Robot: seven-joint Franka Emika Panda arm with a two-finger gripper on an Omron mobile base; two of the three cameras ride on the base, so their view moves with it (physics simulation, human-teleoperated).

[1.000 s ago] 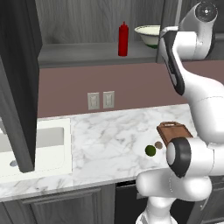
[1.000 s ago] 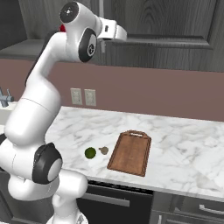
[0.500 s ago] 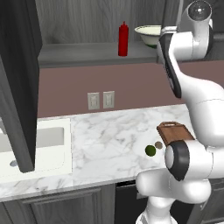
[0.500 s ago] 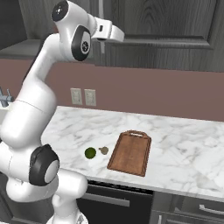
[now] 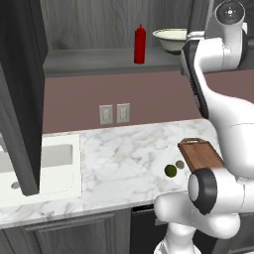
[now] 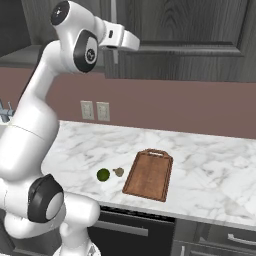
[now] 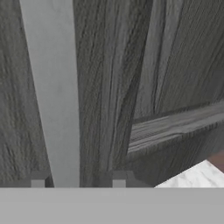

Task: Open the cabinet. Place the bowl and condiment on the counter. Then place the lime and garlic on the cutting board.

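Though the left door of the cabinet (image 5: 22,94) already stands swung wide at nine o'clock in the left base view, the right door (image 6: 180,35) is only slightly ajar, and the gripper (image 7: 78,177) is up against its metal bar handle (image 7: 52,92). In the hand view the two fingertips (image 7: 37,179) stand on either side of the handle's lower end, so I judge the fingers still open around it. The opening step looks about half done. On the shelf, the red bottle (image 5: 140,44) stands at twelve o'clock and the bowl (image 5: 172,40) just to its right, toward one o'clock; neither is on the counter (image 5: 124,158) yet. Down on the marble, the lime (image 6: 103,174) and garlic (image 6: 119,172) lie close together just off the board (image 6: 149,174), at its nine o'clock side in the right base view. Everything after the door remains to do: both shelf items, then the two small ones onto the board.
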